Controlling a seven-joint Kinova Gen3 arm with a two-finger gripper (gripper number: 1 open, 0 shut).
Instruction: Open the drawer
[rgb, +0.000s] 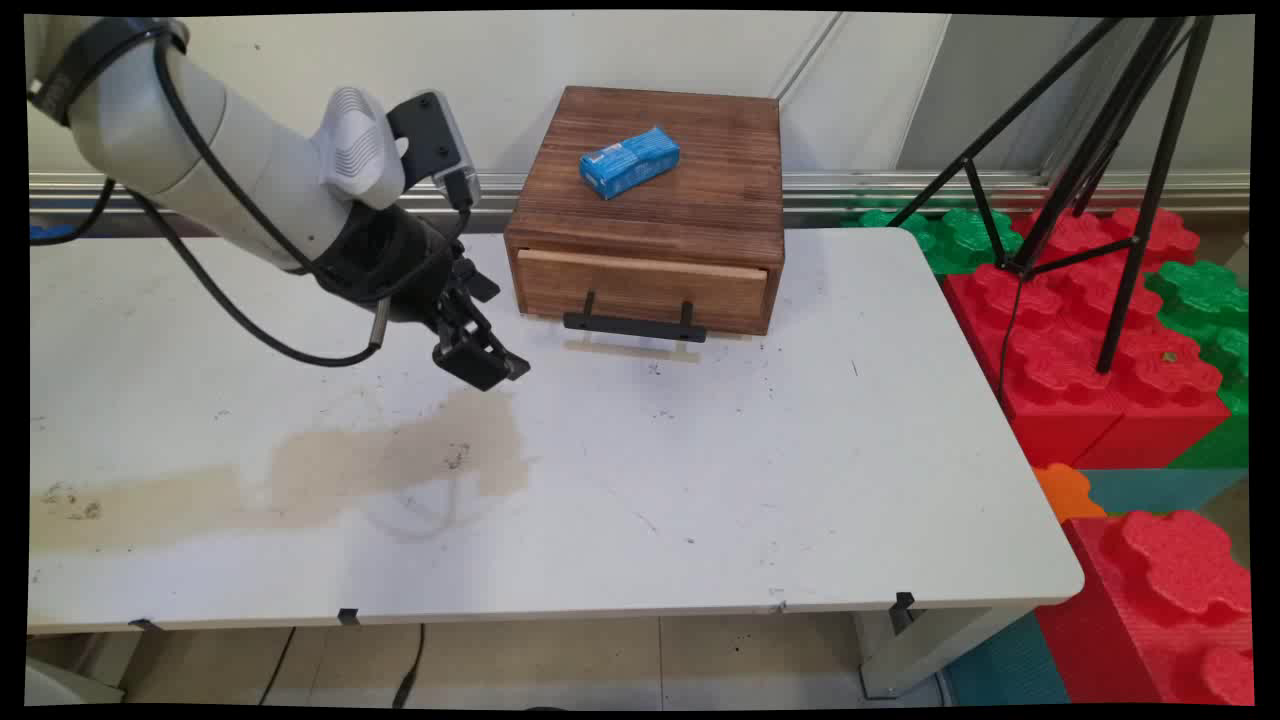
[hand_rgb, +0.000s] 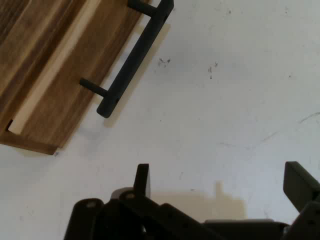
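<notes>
Gripper (rgb: 480, 362) sits left of centre in the main view, hanging well above the white counter (rgb: 700, 480) and angled down toward the right, holding nothing. Jaws stand wide apart in the hand view, one finger (hand_rgb: 142, 181) at lower centre and the other at the right edge, bare counter between them. Nearest thing is the wooden drawer box (rgb: 650, 215), up and to the right of the gripper at upper centre, standing on the counter's far edge by the wall. Its drawer front (rgb: 640, 288) carries a black bar handle (rgb: 634, 325) on two short posts; the gripper is near the handle's left end but apart from it, not touching. In the hand view the handle (hand_rgb: 135, 60) runs diagonally across the upper left, with the drawer front (hand_rgb: 60, 80) behind it and counter filling the rest. Drawer looks shut or nearly so, hard to tell exactly. A small blue packet (rgb: 630, 162) lies flat on top of the box, tilted a bit, toward the middle-back of the lid. The arm's brownish shadow falls over the counter below the gripper and off to the left edge. At the right of the frame, off the counter, red and green foam blocks (rgb: 1100, 340) are stacked, with a black tripod (rgb: 1110, 130) standing over them.
</notes>
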